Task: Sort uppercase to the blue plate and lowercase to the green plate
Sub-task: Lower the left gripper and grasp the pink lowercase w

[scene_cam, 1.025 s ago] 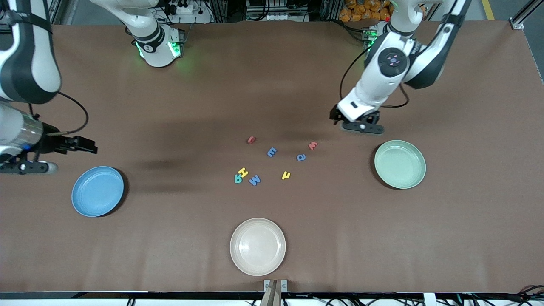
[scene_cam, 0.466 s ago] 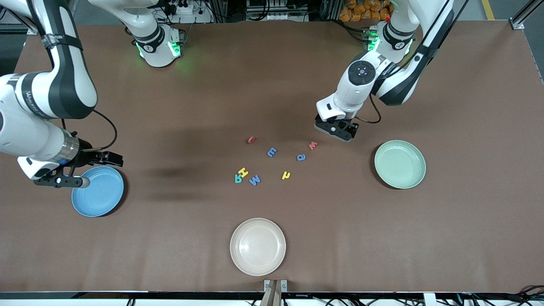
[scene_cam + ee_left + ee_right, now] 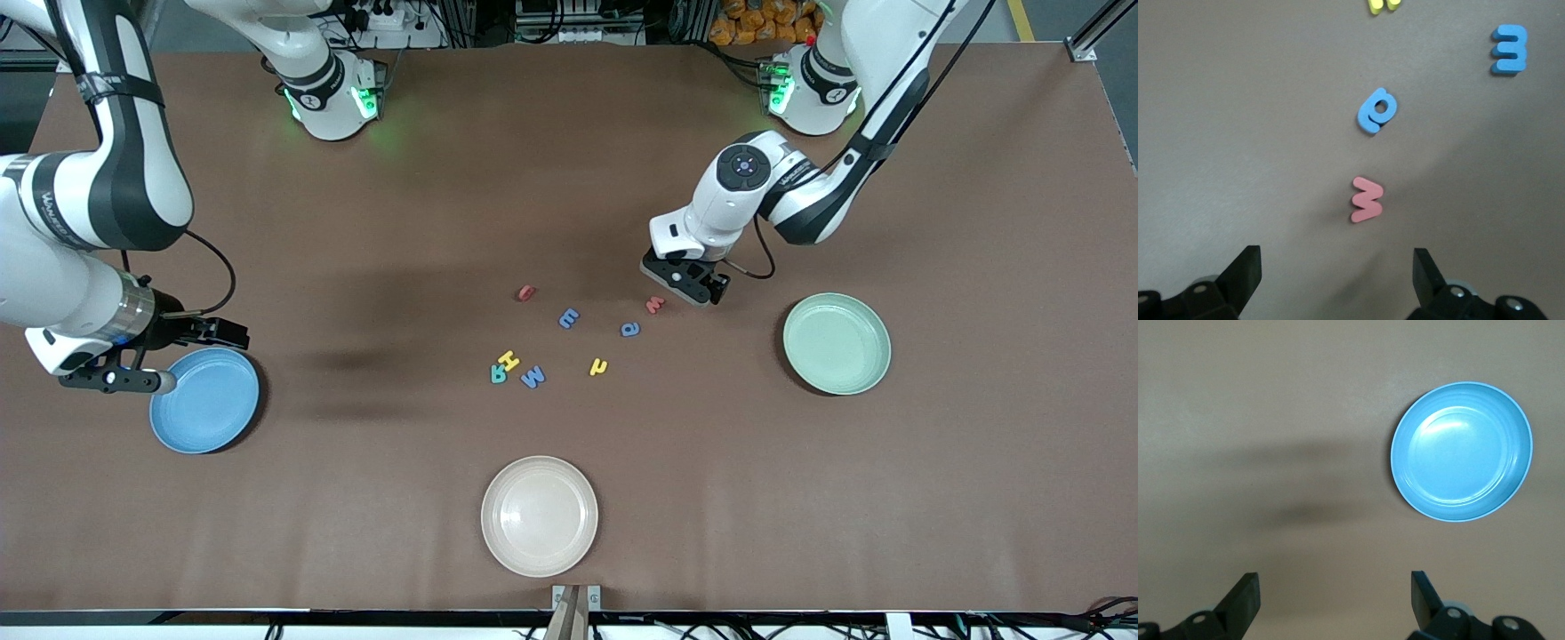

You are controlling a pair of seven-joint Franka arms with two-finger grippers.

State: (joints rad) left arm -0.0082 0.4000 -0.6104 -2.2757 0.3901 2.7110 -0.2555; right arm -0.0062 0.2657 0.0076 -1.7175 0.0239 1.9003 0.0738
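Note:
The foam letters lie loose mid-table: red w (image 3: pixel 655 304), blue a-like letter (image 3: pixel 630 329), blue E-shaped letter (image 3: pixel 569 317), yellow h (image 3: pixel 599 365), red rounded letter (image 3: pixel 525 292), yellow H (image 3: pixel 508 360), green R (image 3: pixel 498 374), blue M (image 3: pixel 533 377). My left gripper (image 3: pixel 680 283) is open and empty, low beside the red w (image 3: pixel 1367 199). The left wrist view also shows the a-like letter (image 3: pixel 1376 110) and the E-shaped letter (image 3: pixel 1509 49). My right gripper (image 3: pixel 124 380) is open and empty at the edge of the blue plate (image 3: pixel 209 404), which shows in the right wrist view (image 3: pixel 1461 450). The green plate (image 3: pixel 836 343) is empty.
An empty beige plate (image 3: pixel 540 516) sits near the table's front edge, nearer the camera than the letters. The yellow H and green R touch each other. The brown table top (image 3: pixel 800 498) stretches around the plates.
My left gripper has swung from beside the green plate toward the red w and come lower. My right gripper moved from the table's end to the blue plate's edge, then barely shifted.

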